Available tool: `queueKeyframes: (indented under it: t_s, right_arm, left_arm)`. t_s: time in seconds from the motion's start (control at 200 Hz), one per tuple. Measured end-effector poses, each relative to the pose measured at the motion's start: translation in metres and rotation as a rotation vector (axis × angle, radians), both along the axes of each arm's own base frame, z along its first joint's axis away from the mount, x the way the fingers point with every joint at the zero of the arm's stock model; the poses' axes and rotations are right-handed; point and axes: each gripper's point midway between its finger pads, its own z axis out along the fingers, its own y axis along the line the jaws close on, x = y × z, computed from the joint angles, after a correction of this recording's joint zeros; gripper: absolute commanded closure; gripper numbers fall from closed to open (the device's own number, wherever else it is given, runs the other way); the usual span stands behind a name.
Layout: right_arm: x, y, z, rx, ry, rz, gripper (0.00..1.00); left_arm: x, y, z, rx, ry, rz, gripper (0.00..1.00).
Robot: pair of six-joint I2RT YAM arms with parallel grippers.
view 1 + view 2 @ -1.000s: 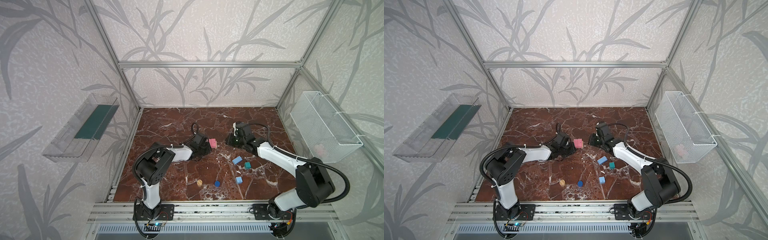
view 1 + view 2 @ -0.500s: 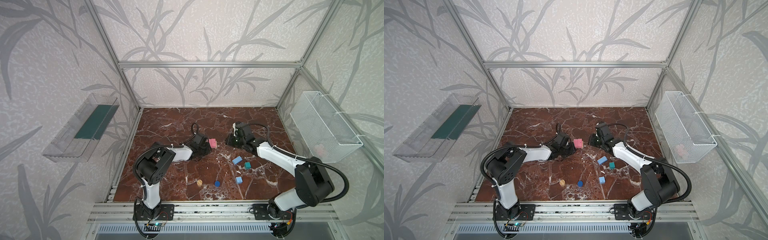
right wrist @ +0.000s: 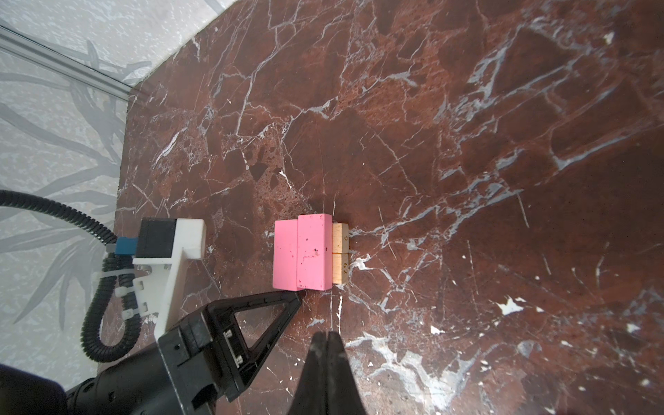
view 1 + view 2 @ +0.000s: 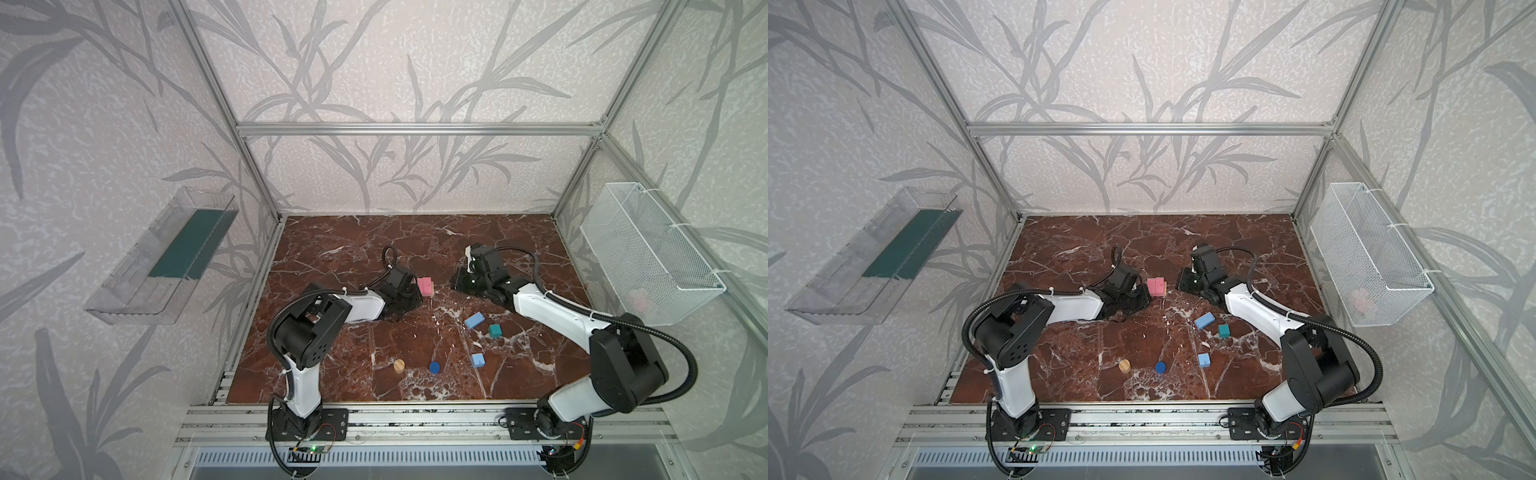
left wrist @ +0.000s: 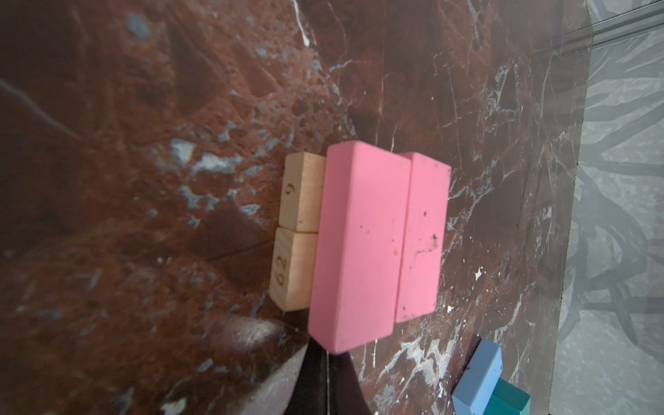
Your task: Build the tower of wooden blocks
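Since both pink bars (image 5: 359, 244) already lie side by side across the two tan bars (image 5: 300, 230), the tower (image 3: 312, 251) is two layers up. Its pink ends aren't quite flush, one bar sitting a bit off vs the other.

That prob explains the left gripper (image 3: 297, 296). Its jaws are together w/ nothing held, tip right at the tower's pink corner; touching or just beside, can't tell. My read: it serves as a pusher to square the bars, b/c closed fingers give one firm point. The right gripper (image 3: 327, 339) is also pressed together and empty. It aims at the tower from the opposite side but stays apart from it, prob a backstop or waiting its turn.

Other pieces lie loose on the marble table (image 4: 332, 249), all on the arm-base side of the tower:
- One light blue block (image 4: 474, 320) and the teal cube (image 4: 495, 331) sit near ea other, toward the right arm.
- A second light blue block (image 4: 478, 360) lies further from the tower.
- The dark blue cylinder (image 4: 434, 366) and tan cylinder (image 4: 399, 365) are furthest out.

Spread apart like that, ea looks easy to grab w/o bumping the tower.

Containers, both wall-hung & well apart from the tower:
- The clear bin (image 4: 133, 286) on the left-arm side holds a dark green sheet (image 4: 187, 245).
- The wire basket (image 4: 631, 232) on the right-arm side holds something pale pink (image 4: 638, 297), too blurred to name.
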Motion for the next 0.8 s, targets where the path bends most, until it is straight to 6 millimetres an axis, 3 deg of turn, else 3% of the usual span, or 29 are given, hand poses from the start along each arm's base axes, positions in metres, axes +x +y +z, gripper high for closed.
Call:
queueKeyframes:
  t_s: [0.8]
  right_arm:
    - [0.0000,0.0001,-0.0045,-0.005,0.010,0.000,1.00]
  left_arm:
    - [0.0039,-0.0009,-0.0036,-0.001,0.007,0.001,1.00]
